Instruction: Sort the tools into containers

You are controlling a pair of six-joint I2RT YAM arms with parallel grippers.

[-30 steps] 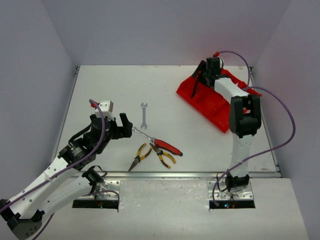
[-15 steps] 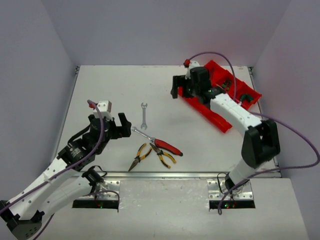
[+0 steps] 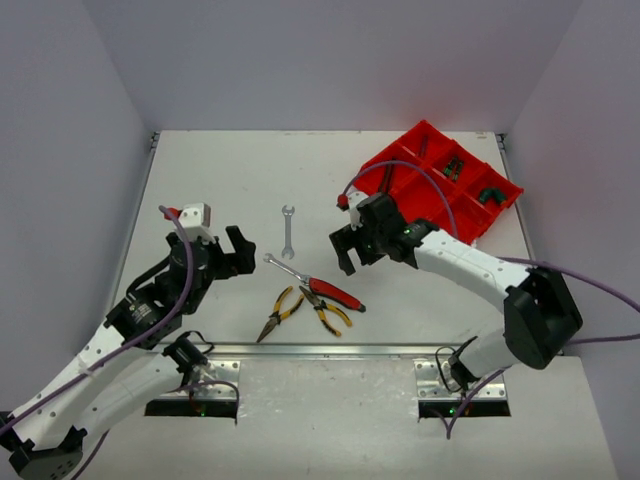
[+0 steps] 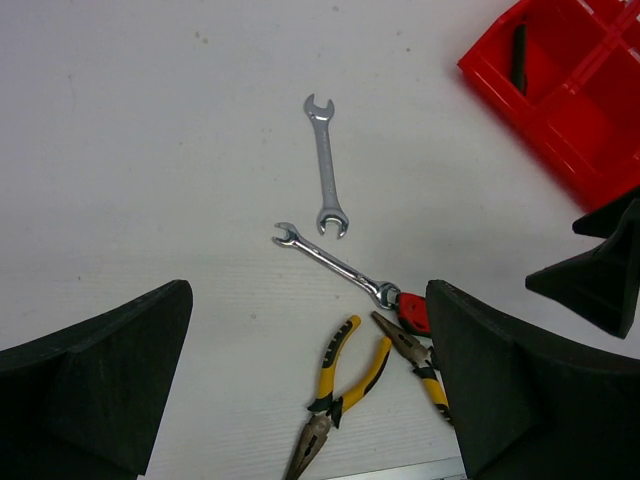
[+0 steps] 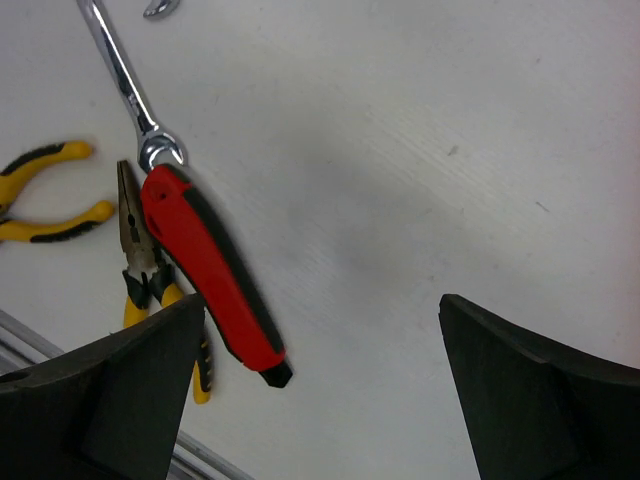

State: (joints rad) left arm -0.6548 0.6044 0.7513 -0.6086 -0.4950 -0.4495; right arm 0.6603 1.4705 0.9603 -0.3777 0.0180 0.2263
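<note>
The red divided tray sits at the back right with a few dark tools in its compartments. On the table lie two silver wrenches, one upright and one slanted. A red-handled utility knife lies at the slanted wrench's end. Two yellow-handled pliers lie in front of them. My left gripper hovers open left of the slanted wrench, with the yellow pliers showing between its fingers. My right gripper hangs open above the table, just right of the red-handled utility knife, holding nothing.
A black-handled tool lies in the tray's nearest compartment. The table's metal front edge runs just below the pliers. Grey walls close the table in on the left, back and right.
My right arm swung away from the tray, left and nearer, to the pliers, and its jaws widened. My left gripper shifted slightly left.
</note>
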